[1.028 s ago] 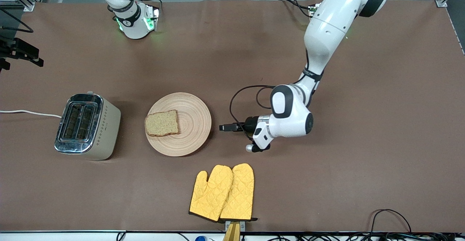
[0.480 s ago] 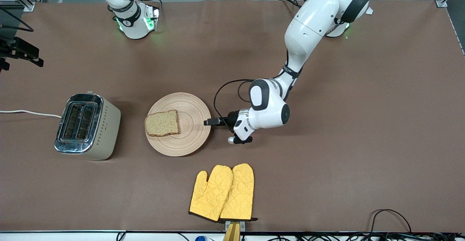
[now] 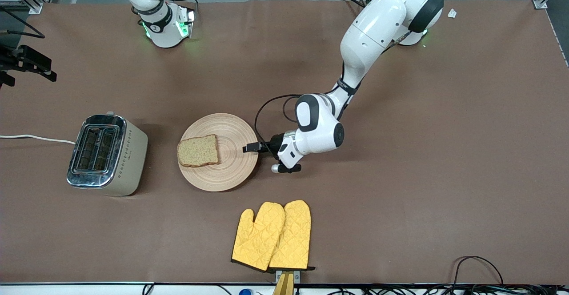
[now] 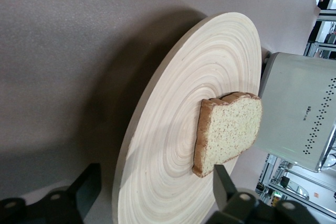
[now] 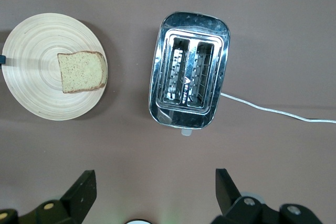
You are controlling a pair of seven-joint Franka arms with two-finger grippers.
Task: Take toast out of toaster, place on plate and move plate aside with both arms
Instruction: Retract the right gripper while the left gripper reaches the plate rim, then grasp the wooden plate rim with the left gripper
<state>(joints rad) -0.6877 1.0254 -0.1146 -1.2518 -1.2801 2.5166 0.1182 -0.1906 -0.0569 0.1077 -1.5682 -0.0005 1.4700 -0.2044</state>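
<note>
While the toast [image 3: 198, 150] lies loose on the plate [image 3: 235, 170], the left gripper [image 3: 251, 147] straddles its rim, fingers [image 4: 224, 183] wide, gripping nothing. Right gripper [image 5: 152, 192]: open, empty, waiting above the toaster [image 3: 106, 155]. Risk: a tilted lift slides the toast off.

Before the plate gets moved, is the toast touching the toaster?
Apart. In the front view the toast lies on the plate, and bare brown table shows between the plate's rim and the toaster.

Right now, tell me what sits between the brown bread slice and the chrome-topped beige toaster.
Nothing but surface: bare brown table separates the bread slice from the toaster. The front view shows this.
</note>
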